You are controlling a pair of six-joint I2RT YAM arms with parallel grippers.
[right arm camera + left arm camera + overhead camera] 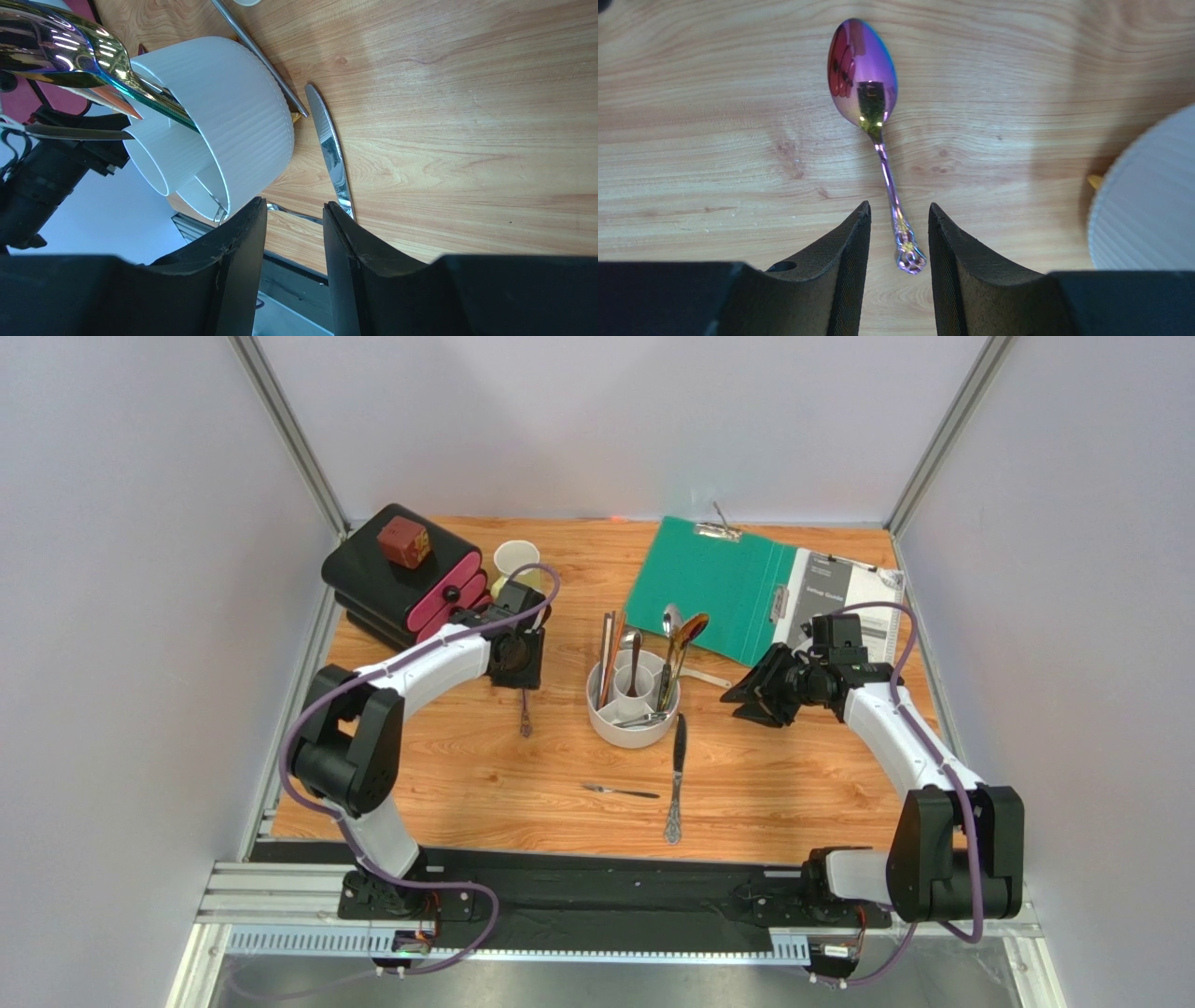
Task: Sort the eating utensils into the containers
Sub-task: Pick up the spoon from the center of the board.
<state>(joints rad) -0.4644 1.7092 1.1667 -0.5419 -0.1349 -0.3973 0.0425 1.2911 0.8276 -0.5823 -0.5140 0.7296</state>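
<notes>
Nearest you on the surface (pixel 421 798), a long knife (pixel 675 805) lies lengthwise, its far end close to the white holder (pixel 613 725). A slim silver utensil (pixel 622 791) lies crosswise just to its left, too small for you to tell what kind. Further in on the left, the purple spoon (pixel 868 105) lies flat on the wood with its bowl pointing away from your left wrist camera. Your left jaws stand apart on either side of the tip of its handle, with a sliver of wood showing on each side, so nothing is gripped. In the middle, the holder stands upright with several spoons and other utensils (pixel 634 665) standing in its compartments. Your right jaws hover well above the table to the right of the holder, aimed at it, near but not touching. They are parted with nothing between them, and the holder's ribbed wall (pixel 246 119) and the knife's blade (pixel 330 150) lie just ahead. At the far side you have a pale mug (pixel 516 560), a black and pink stack (pixel 400 595) with a brown cube (pixel 403 542) on top, and an open green folder (pixel 709 574).
</notes>
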